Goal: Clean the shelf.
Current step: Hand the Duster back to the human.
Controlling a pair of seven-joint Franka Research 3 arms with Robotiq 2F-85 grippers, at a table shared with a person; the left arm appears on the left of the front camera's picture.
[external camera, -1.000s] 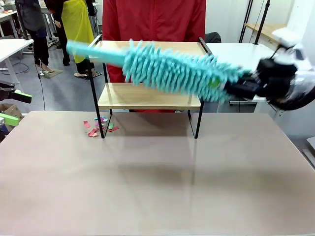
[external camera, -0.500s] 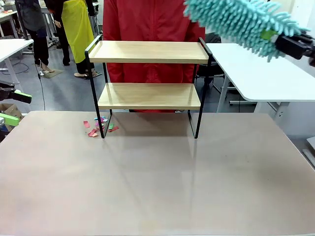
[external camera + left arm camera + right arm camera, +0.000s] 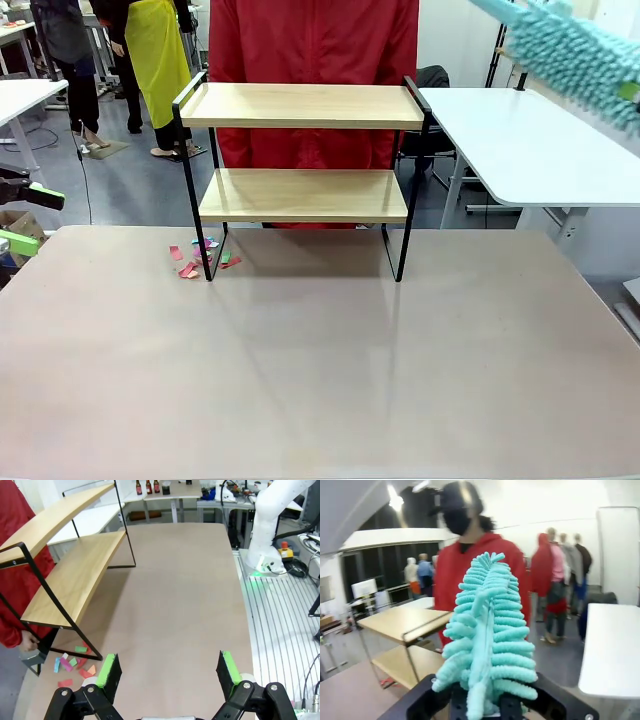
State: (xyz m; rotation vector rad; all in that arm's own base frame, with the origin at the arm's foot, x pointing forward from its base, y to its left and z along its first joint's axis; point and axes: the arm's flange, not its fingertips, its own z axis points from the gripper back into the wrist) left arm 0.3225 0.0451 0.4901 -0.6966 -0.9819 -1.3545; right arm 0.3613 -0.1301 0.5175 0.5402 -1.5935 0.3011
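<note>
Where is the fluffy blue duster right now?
In the front view the duster is up at the top right, above the white table, right of the shelf.

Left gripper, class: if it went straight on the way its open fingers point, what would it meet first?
Probably the beige tabletop: the left gripper points along and down at bare surface. The shelf stands off to one side; depth is uncertain.

The shelf (image 3: 300, 150) stands at the far middle of the table (image 3: 320, 380), with a person (image 3: 315, 40) right behind it. Paper scraps (image 3: 200, 258) lie on the table at the foot of the shelf's left legs (touching or just beside them). A duster (image 3: 575, 50) hangs high at the right, well apart from the shelf
</note>
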